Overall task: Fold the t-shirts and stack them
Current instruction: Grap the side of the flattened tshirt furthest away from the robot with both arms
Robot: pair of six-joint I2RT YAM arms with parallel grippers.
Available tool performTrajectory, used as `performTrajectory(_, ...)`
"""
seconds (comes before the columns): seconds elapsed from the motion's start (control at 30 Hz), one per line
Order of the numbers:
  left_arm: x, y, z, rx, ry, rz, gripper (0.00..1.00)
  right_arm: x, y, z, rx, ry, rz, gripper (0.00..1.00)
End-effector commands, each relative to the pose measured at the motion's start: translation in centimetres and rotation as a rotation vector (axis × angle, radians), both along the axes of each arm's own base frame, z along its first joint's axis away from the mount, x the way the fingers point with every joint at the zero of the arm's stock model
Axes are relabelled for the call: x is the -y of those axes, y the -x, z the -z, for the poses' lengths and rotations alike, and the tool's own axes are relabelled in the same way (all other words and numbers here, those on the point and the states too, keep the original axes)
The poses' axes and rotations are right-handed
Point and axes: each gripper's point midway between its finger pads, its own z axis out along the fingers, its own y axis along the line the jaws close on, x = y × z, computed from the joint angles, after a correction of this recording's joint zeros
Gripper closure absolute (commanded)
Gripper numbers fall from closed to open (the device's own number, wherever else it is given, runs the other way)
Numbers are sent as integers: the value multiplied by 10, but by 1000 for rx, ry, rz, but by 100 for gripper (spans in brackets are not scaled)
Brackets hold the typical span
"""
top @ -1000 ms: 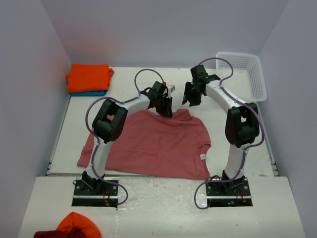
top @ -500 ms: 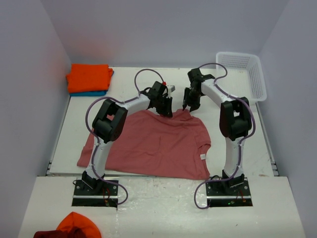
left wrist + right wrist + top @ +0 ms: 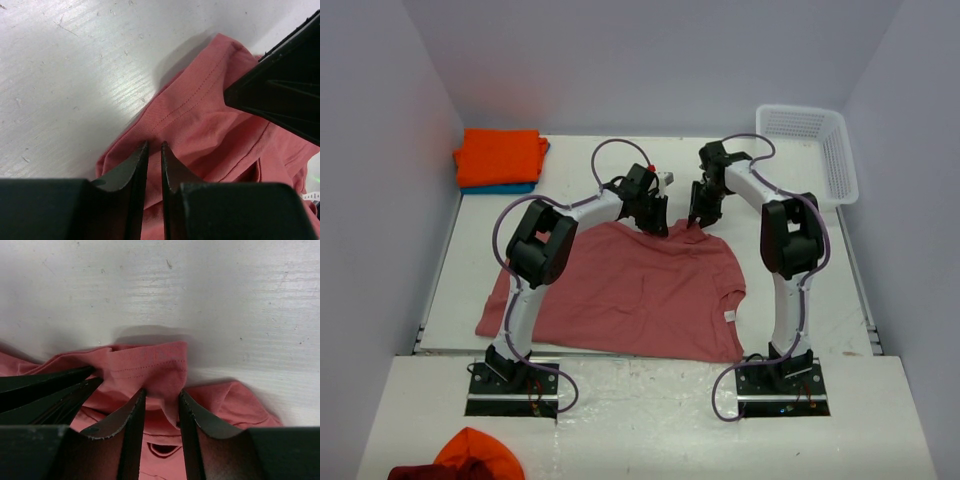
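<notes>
White scuffed table (image 3: pixel 570 175), lavender walls (image 3: pixel 650 60); salmon tee (image 3: pixel 640 290) spread.

I saw the salmon-red t-shirt (image 3: pixel 630 290) spread mostly flat across the middle of the table (image 3: pixel 470 250), its far edge puckered into a small raised ridge with the stitched hem showing. Its white tag (image 3: pixel 729 316) sat by the right side. At the far left, the orange t-shirt (image 3: pixel 500 156) lay folded on the teal t-shirt (image 3: pixel 505 188), whose edge alone showed.
</notes>
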Motion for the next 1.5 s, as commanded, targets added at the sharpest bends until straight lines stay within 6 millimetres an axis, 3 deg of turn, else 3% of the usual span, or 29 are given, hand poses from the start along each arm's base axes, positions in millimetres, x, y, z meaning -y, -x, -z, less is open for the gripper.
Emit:
performTrajectory(0.0, -18, 14, 18, -68, -61, -14, 82, -11, -15, -10, 41, -55, -15, 67)
performTrajectory(0.27, -20, 17, 24, -80, -69, -10, 82, -20, -31, -18, 72, -89, -25, 68)
performTrajectory(0.5, -18, 16, 27, -83, -65, -10, 82, -26, -40, -27, 100, -129, -38, 78)
performTrajectory(0.7, -19, 17, 28, -85, -66, -7, 82, -24, -46, -31, 118, -123, -27, 100)
performTrajectory(0.87, -18, 17, 30, -88, -65, -12, 82, -18, -45, -34, 127, -98, -27, 100)
performTrajectory(1.07, -12, 11, 28, -85, -40, -14, 82, -14, -23, -37, 130, -85, -55, 100)
performTrajectory(1.1, -11, 11, 29, -91, -38, -12, 82, -14, -19, -47, 154, -88, -58, 100)
performTrajectory(1.13, -9, 7, 26, -83, -32, -15, 82, -11, -7, -41, 133, -77, -60, 100)
performTrajectory(1.33, -1, -8, 22, -88, -8, -22, 81, -18, 34, -45, 160, -61, -113, 100)
performTrajectory(1.47, 3, -12, 22, -91, 0, -26, 81, -23, 53, -42, 159, -48, -144, 100)
